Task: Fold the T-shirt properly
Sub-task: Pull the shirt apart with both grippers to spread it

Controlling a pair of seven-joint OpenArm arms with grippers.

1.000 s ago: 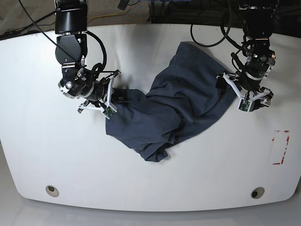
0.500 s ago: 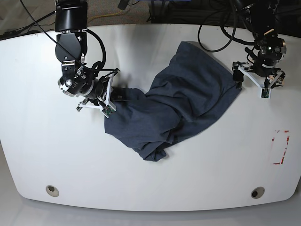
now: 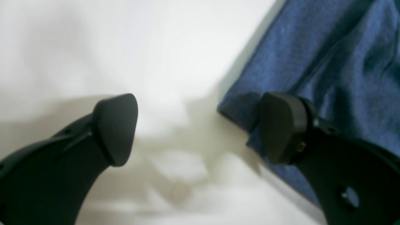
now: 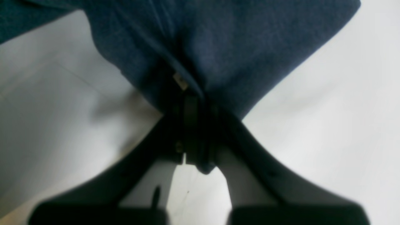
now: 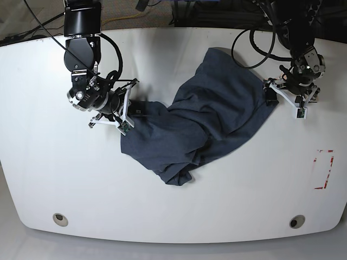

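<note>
Base view: my right fingers (image 5: 126,120) pinch the crumpled T-shirt (image 5: 206,124); left fingers (image 5: 284,97), spread, must grab its edge next.

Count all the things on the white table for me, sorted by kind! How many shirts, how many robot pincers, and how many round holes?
T-shirt: 1
Pincers: 2, the left pincer and the right pincer
Round holes in the table: 2, one near each front corner
Red-marked rectangle: 1
Total: 6
</note>
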